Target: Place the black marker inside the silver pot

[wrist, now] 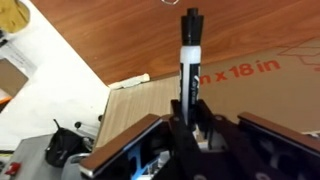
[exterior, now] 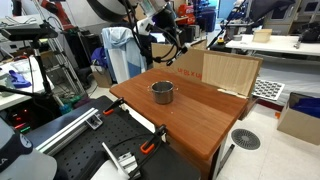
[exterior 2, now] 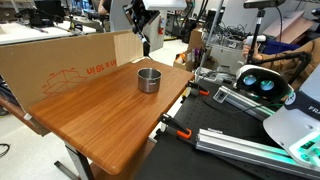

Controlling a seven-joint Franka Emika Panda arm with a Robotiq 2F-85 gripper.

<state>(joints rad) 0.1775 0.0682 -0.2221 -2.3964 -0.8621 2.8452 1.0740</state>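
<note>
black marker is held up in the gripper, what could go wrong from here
1. The gripper holds the black marker with most of it sticking out, so it could pivot or slip.
2. The silver pot has a small opening; dropped from this height, the marker may hit the rim and bounce onto the table.

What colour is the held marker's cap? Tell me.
Black, atop a white barrel; the black marker shows best in wrist view.

White jointed arm (exterior: 118,12), black tool (wrist: 190,128)

One silver pot (exterior 2: 149,79), one black marker (wrist: 188,60), one wooden surface (exterior 2: 100,115), one cardboard sheet (exterior 2: 60,62) along its edge
</note>
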